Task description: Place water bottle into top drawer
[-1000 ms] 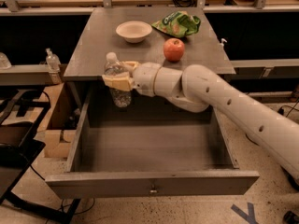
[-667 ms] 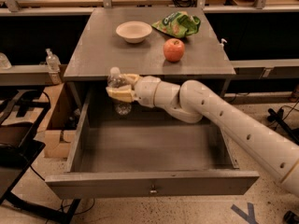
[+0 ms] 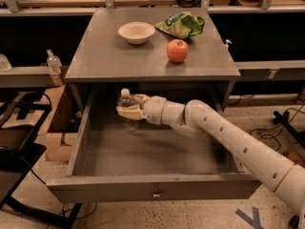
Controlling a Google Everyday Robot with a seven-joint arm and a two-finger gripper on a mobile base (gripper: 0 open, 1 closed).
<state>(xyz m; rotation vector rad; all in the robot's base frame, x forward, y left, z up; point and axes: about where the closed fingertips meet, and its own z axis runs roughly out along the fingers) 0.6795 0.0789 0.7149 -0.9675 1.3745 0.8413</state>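
Camera view:
Claw (image 3: 129, 110): is pinching the water bottle (image 3: 125, 99) around its middle, over the rear left of the top drawer (image 3: 190, 187).
Water bottle: is standing upright (white cap up) inside the drawer's rear left; whether its base is touching the drawer floor cannot be told.
Top drawer: is standing open, its knob (image 3: 156, 193) facing front.
Arm (image 3: 228, 140): is reaching in across the drawer's right side.
Tabletop (image 3: 105, 54): is sitting above the drawer's back, carrying a bowl (image 3: 137, 32), an apple (image 3: 177, 51) and a green bag (image 3: 183, 25).

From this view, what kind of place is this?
Probably a robotics lab or workshop: long workbenches run behind the grey cabinet, and loose cables lie on the floor. The claw grips a bottle at the back of the open drawer.
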